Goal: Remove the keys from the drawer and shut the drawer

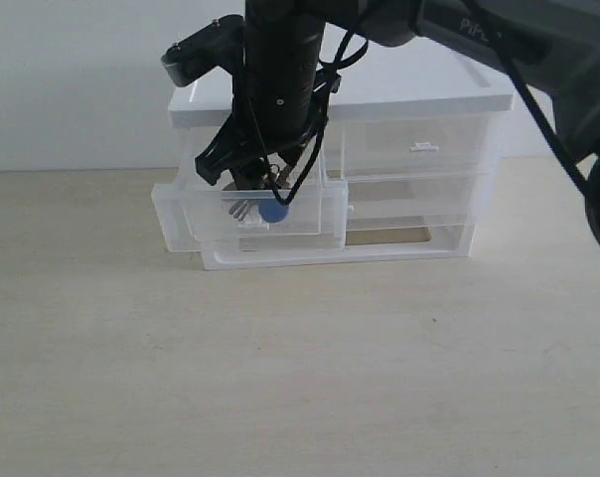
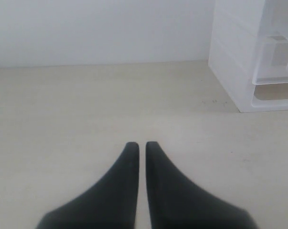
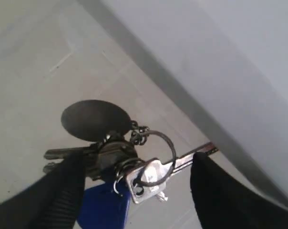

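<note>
The drawer (image 1: 310, 227), the upper left one of the translucent unit, stands pulled out. Through its front show the keys (image 1: 248, 209) with their blue fob (image 1: 272, 212). My right gripper (image 1: 265, 181) reaches across from the right and down into the drawer. In the right wrist view the keys (image 3: 149, 174), the round grey disc (image 3: 94, 119) and the blue fob (image 3: 103, 205) lie on the drawer floor between the fingers (image 3: 63, 191) of the right gripper (image 3: 138, 161), which is open. My left gripper (image 2: 141, 145) is shut on nothing, well above the bare table.
The white-topped drawer unit (image 1: 419, 99) stands at the back of the beige table (image 1: 300, 378); its right half-width drawer (image 1: 419, 147) is pushed in. The full-width drawer (image 1: 409, 238) below sticks out a little. The left wrist view shows the unit (image 2: 239, 62) off to one side.
</note>
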Robot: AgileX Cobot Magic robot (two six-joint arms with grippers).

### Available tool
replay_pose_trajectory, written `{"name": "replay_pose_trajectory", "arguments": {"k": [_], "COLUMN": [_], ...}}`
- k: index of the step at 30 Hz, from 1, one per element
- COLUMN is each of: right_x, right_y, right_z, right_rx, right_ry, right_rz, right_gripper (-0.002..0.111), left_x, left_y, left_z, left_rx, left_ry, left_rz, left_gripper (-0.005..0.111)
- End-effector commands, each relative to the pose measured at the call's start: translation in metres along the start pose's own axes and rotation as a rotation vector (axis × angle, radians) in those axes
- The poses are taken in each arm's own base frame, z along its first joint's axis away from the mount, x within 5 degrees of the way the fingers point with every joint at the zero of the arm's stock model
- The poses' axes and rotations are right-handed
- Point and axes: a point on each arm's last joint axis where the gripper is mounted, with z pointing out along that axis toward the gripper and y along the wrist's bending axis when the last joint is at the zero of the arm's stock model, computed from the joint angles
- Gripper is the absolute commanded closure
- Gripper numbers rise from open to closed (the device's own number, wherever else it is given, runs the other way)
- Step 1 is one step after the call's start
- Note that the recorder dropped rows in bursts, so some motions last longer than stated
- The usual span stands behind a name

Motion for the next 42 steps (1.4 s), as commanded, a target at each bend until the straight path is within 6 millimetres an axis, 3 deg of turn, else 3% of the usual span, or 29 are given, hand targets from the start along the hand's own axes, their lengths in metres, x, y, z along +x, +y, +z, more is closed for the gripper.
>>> {"name": "replay_pose_trajectory", "arguments": {"k": [1,4,6,12,19,30,42], "right_x": [-0.002,-0.003,-0.003,-0.003,-0.005,-0.009,-0.005], "right_y": [-0.004,-0.003,-0.003,-0.002,-0.004,-0.011,-0.011], "right_z": [0.008,0.010,0.010,0.010,0.002,-0.059,-0.107], "right_rx": [0.031,0.024,0.015,0.013,0.021,0.052,0.035], "right_ry": [-0.019,-0.022,-0.024,-0.024,-0.055,-0.193,-0.293], "right_rz": [0.014,0.019,0.022,-0.018,-0.049,-0.056,-0.054], "right_gripper": [0.049,0.050,0.058,0.108,0.108,0.108,0.108], "left_x": [0.001,0.001,0.001,0.001,0.001,0.001,0.001], "left_y": [0.000,0.000,0.000,0.000,0.000,0.000,0.000], "left_z": [0.000,0.000,0.000,0.000,0.000,0.000,0.000], "left_rx": [-0.002,-0.002,-0.002,-0.002,-0.002,-0.002,-0.002], "left_ry": [0.002,0.002,0.002,0.002,0.002,0.002,0.002], "left_rz": [-0.012,-0.012,-0.012,-0.012,-0.012,-0.012,-0.012], "left_gripper": [0.102,0.102,0.102,0.102,0.102,0.102,0.102]}}
